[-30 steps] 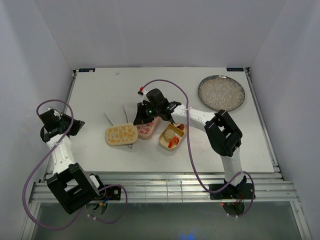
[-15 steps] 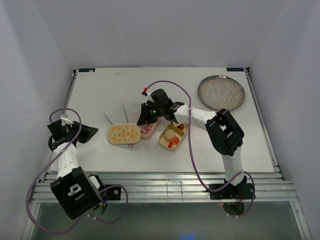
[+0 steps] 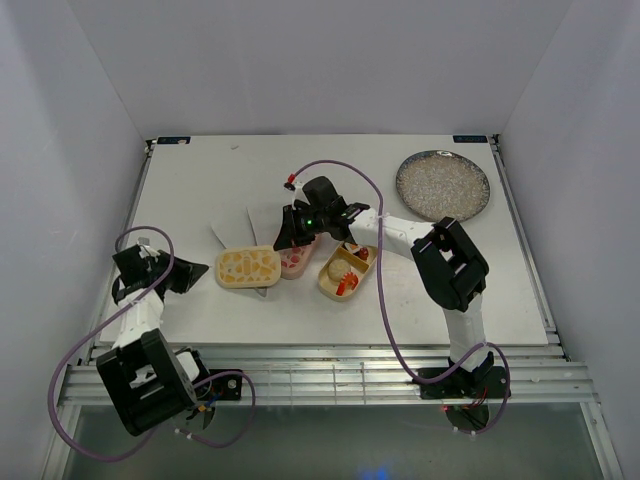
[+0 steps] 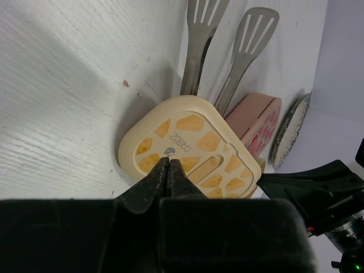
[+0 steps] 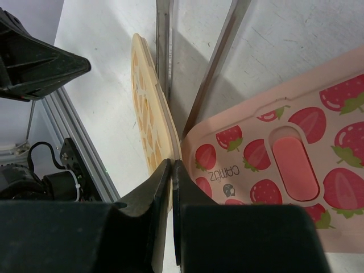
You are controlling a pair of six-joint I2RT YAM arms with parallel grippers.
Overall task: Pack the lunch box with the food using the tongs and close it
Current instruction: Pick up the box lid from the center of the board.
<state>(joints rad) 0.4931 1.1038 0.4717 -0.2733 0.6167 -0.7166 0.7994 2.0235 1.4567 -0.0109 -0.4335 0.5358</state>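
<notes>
The lunch box lies in parts. A tan pebble-patterned lid (image 3: 248, 268) (image 4: 190, 153) is held up, tilted, over the handles of the silvery tongs (image 3: 232, 233) (image 4: 196, 51). Beside it is the pink strawberry lid (image 3: 297, 260) (image 5: 284, 165), on its pink tray. To the right, the open tan tray (image 3: 326, 283) holds food: a white rice ball (image 3: 335, 268) and orange-topped pieces (image 3: 346, 288). My left gripper (image 3: 203, 268) (image 4: 169, 161) is shut and empty, just left of the tan lid. My right gripper (image 3: 285, 238) (image 5: 171, 163) is shut on the tan lid's edge, above the seam between the two lids.
A round grey speckled plate (image 3: 443, 185) sits at the back right. White walls close in the table on three sides. A metal rail (image 3: 320, 375) runs along the near edge. The right arm's purple cable (image 3: 380, 300) drapes past the tan tray.
My left arm has swung down and right, bringing its gripper close to the tan lid's left end. The right gripper has shifted slightly over the lids.
</notes>
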